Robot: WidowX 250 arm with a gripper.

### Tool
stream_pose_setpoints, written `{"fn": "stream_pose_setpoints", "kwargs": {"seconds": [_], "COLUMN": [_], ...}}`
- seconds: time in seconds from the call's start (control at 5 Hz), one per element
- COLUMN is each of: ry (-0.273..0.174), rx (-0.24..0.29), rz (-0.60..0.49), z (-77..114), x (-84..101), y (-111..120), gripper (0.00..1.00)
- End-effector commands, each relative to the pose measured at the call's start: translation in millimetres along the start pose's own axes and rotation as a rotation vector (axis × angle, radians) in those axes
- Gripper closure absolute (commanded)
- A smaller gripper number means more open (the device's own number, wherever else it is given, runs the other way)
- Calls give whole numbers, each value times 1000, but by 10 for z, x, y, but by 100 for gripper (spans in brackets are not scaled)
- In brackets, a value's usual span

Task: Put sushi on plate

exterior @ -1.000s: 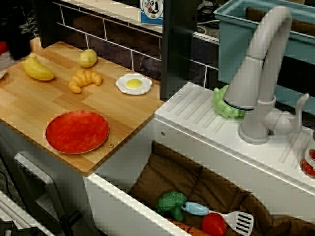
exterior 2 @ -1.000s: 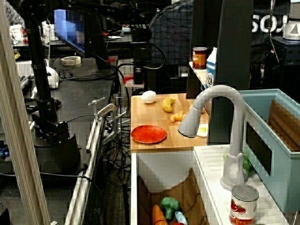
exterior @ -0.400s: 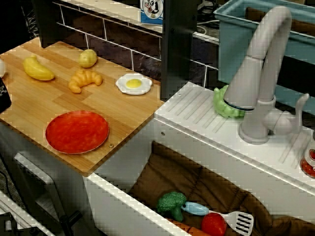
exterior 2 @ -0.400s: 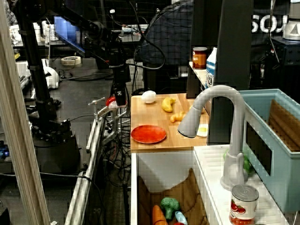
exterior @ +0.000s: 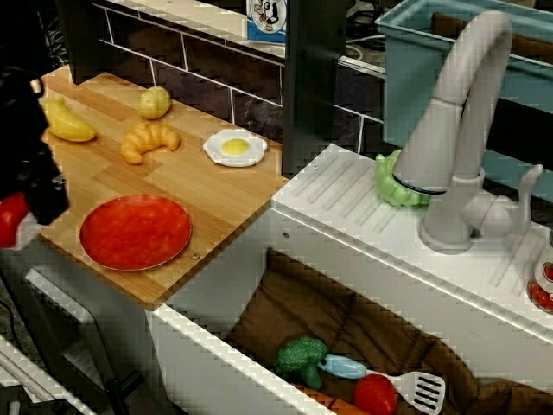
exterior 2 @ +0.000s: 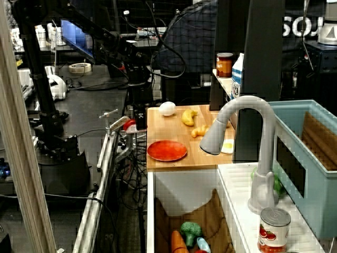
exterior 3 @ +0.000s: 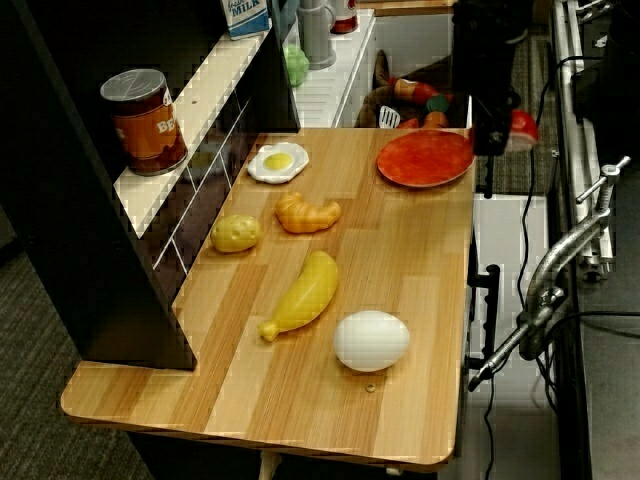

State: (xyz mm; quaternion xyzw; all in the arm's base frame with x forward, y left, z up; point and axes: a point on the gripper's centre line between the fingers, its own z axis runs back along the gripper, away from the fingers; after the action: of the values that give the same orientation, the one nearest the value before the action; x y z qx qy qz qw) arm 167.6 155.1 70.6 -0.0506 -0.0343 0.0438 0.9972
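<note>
- Right now I see my hand (exterior: 19, 216) pinching the sushi (exterior: 10, 222) just off the desk (exterior 3: 400, 300) edge.
- Beside the hand, on the desk, lies the plate (exterior: 135, 231), empty.

One plate (exterior: 135, 231), sushi (exterior 3: 522, 128), banana (exterior 3: 303, 292), croissant (exterior 3: 307, 212), potato (exterior 3: 236, 233), two eggs (exterior 3: 371, 340) (exterior 3: 277, 161).
</note>
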Motion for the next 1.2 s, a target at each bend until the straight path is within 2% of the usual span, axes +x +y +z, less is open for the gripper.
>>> {"fn": "stream_pose_setpoints", "kwargs": {"seconds": [0.0,0.2,0.6,0.8,1.0], "ry": [-38,-34,-25,-25,-25], "rx": [5,-11,27,27,27], "rz": [40,81,113,113,113], "z": [93,45,-50,-50,-50], "x": [310,449,617,617,617], "y": [-270,-292,-214,-214,-214], "gripper": [100,100,100,0,0]}}
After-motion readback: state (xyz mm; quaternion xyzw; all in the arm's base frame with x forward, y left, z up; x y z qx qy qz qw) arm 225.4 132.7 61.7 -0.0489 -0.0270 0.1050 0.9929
